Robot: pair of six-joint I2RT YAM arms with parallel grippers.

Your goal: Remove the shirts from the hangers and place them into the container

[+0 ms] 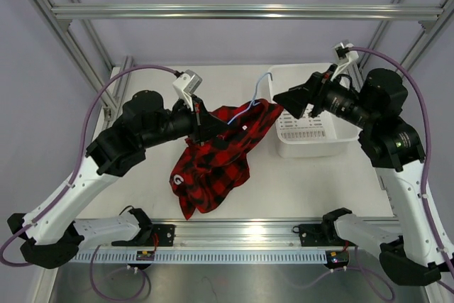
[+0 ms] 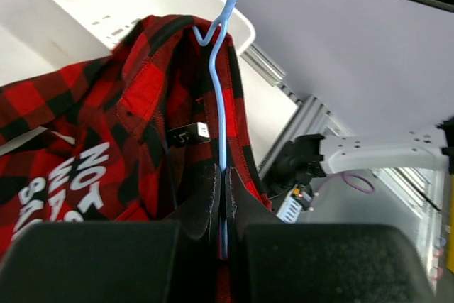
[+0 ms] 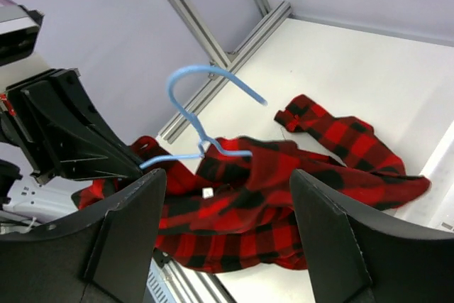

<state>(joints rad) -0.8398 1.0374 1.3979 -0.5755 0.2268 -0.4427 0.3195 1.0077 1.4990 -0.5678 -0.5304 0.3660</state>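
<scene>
The white table [image 1: 319,182] is the biggest thing; both arms reach over it from the near edge. The red-and-black shirt [image 1: 213,161] lies in a floppy heap in the middle of the table, between the two arms; its top end is lifted up and sits just beside the left side of the tub, and none of it is inside. The white tub [image 1: 316,149] stands on the table to the right of the shirt, with rows of little slots in its bottom. The right gripper [image 3: 227,175] hangs near the tub's left edge; its two fingers are spread wide apart and it holds nothing; the shirt is below it. The left gripper [image 2: 222,204] is pinched tight on the thin blue hanger [image 2: 218,104]; the wire runs up out of the shirt's neck, and its hook pokes out above the shirt. White letters [image 2: 78,179] show on the cloth; a small white patch [image 1: 177,180] sits near the shirt's top end.
</scene>
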